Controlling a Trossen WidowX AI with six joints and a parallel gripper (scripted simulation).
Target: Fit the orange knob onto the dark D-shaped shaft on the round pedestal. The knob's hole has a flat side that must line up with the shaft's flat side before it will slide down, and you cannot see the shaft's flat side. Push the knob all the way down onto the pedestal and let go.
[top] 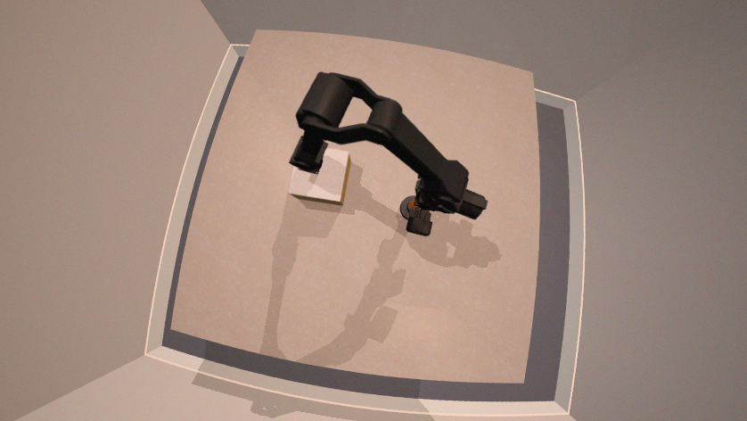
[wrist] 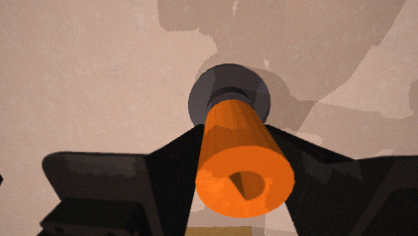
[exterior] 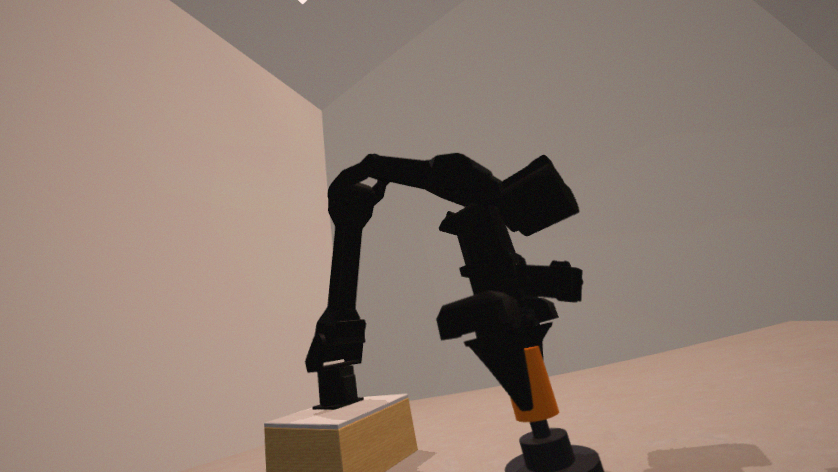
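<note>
My gripper (exterior: 521,375) is shut on the orange knob (exterior: 536,384), a long orange cylinder held slightly tilted. Its lower end sits on top of the dark shaft (exterior: 540,428), of which a short piece shows between the knob and the round dark pedestal (exterior: 554,454). In the wrist view the knob (wrist: 240,160) points down at the pedestal (wrist: 229,98), and its near end shows a D-shaped hole with the flat side at the left. The shaft is hidden behind the knob there. From above, only a sliver of the knob (top: 413,204) and the pedestal (top: 406,207) shows beside the gripper (top: 419,218).
The arm's base stands on a wooden block with a white top (top: 321,177), left of the pedestal; it also shows in the side view (exterior: 340,433). A pale band (top: 172,209) runs beyond a dark strip outside the tabletop's edge.
</note>
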